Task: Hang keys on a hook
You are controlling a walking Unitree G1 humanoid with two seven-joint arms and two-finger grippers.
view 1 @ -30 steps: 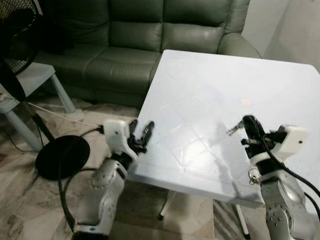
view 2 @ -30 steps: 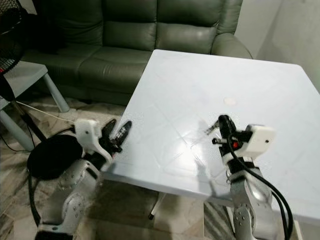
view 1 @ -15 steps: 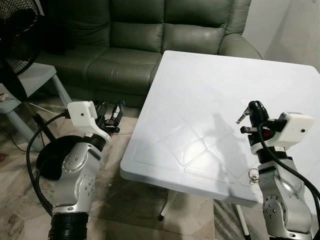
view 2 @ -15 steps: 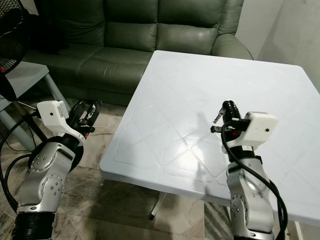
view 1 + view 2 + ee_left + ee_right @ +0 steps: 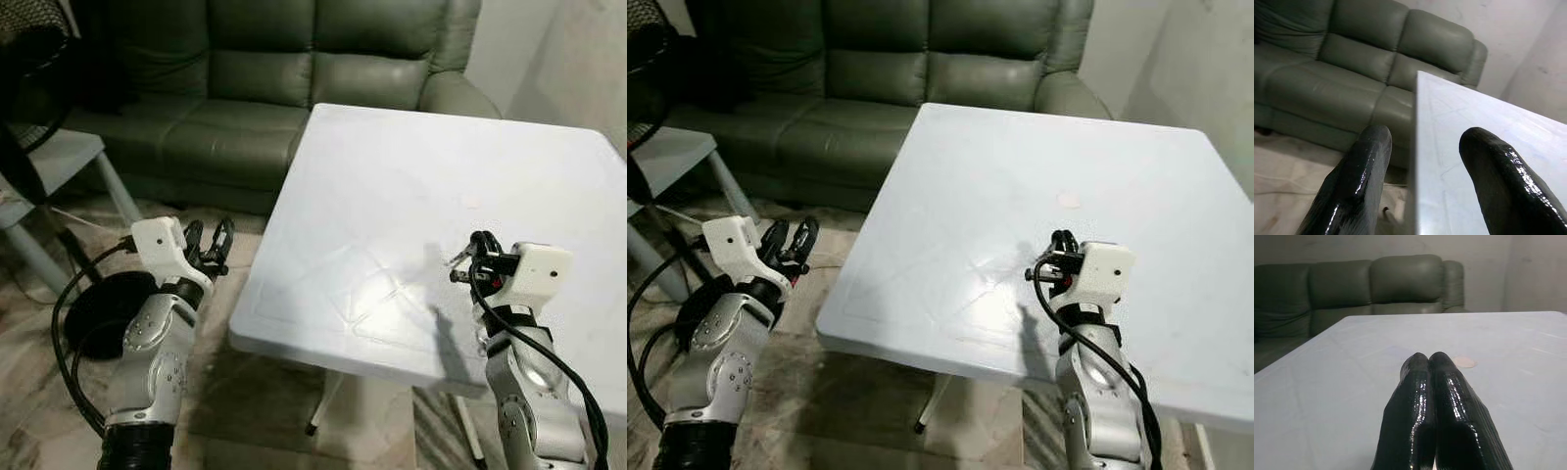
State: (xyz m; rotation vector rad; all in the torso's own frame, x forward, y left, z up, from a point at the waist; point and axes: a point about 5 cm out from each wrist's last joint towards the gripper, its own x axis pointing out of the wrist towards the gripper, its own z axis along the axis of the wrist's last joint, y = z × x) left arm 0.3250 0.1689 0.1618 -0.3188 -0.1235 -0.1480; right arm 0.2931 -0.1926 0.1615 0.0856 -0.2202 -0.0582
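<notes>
Since the earlier frames the left arm has swung out from the table edge and now sits clear of it, over the floor; the right arm has stayed at about the same height over the table's near right part.

Far left: fan (image 5: 29,88) and its round black base (image 5: 103,304) on the marble floor, pale stool (image 5: 59,162) beside it. Left gripper (image 5: 209,245) hangs off the left side of the white table (image 5: 411,166), fingers (image 5: 1359,166) spread apart, nothing between them. Green sofa (image 5: 294,78) behind the table.

Small pinkish spot (image 5: 1070,200) on the tabletop, mid-right. Right gripper (image 5: 1055,257) hovers over the near right of the table, fingers (image 5: 1422,396) pressed together; a bit of metal sticks out just left of the fingertips in the left eye view.
</notes>
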